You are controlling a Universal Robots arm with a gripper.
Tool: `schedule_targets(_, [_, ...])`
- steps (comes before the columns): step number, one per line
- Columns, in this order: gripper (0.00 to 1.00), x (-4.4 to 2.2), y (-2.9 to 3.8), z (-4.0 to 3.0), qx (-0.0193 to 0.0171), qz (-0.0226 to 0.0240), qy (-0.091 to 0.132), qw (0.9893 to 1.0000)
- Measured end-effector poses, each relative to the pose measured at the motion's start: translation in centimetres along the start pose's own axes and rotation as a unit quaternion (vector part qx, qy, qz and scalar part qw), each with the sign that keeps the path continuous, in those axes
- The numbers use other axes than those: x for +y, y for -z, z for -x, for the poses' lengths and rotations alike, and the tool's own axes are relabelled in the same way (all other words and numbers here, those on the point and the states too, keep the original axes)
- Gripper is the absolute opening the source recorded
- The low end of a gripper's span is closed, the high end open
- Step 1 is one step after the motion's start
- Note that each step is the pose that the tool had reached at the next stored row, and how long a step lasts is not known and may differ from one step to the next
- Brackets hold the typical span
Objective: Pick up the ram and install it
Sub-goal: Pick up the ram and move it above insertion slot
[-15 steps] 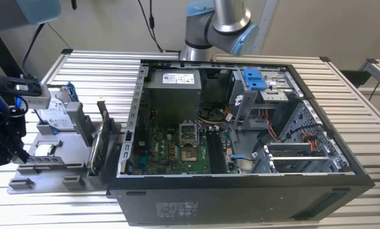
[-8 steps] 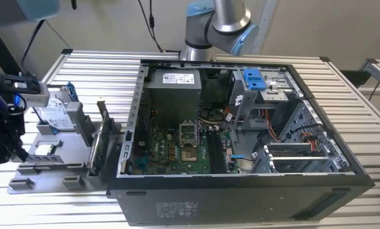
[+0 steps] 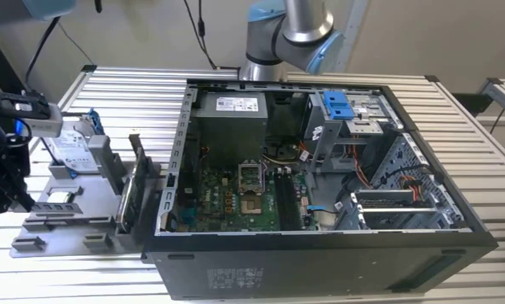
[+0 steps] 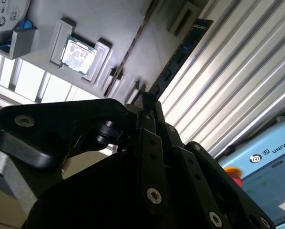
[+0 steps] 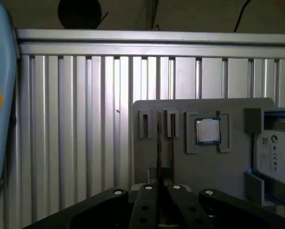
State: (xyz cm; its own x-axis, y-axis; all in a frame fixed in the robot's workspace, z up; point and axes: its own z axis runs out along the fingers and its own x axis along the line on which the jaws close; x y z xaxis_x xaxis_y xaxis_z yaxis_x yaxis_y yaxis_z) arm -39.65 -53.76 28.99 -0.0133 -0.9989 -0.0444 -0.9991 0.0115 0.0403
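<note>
Pinching end of ram [image 4: 180, 57]: gripper [image 4: 147, 106] fingers closed tight on it, above grey tray [image 5: 204, 171] at exterior view's left, processor chip [image 5: 208, 130] near.

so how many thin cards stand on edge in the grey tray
1: one thin dark card in the grey tray slot nearer the square silver chip, the other card between the gripper fingers.

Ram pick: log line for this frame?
stage: pick | gripper at ram end, by tray | hold: unclear | ram not yet in case
</note>
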Motion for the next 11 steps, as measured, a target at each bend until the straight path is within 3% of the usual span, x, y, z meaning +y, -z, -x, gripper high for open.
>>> schedule_targets(11, [0.14, 0.05, 1.11, 0.05, 0.0, 0.0, 0.0, 1.0])
